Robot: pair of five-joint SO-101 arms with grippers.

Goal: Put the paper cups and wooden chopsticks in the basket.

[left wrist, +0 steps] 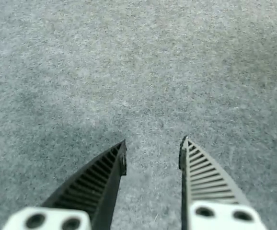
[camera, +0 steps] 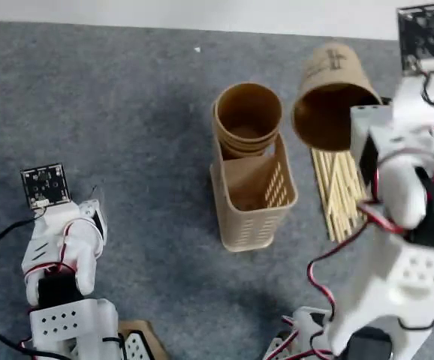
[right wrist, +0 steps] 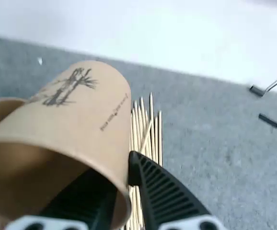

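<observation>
A beige slotted basket (camera: 251, 229) stands mid-table, with stacked paper cups (camera: 247, 116) upright at its far end. To their right, another paper cup (camera: 330, 97) (right wrist: 71, 120) hangs tilted in the air with its mouth toward the camera. My right gripper (camera: 361, 127) (right wrist: 121, 177) is shut on its rim, one finger inside and one finger (right wrist: 162, 191) outside. A bundle of wooden chopsticks (camera: 339, 191) (right wrist: 145, 124) lies on the carpet right of the basket, under the held cup. My left gripper (camera: 89, 214) (left wrist: 153, 151) is open over bare carpet at the near left.
Grey carpet (camera: 127, 112) covers the table, with open room left of the basket. A dark board (camera: 427, 30) sits at the far right corner. A brown cardboard piece (camera: 138, 334) lies beside the left arm's base. Behind the carpet runs a white edge.
</observation>
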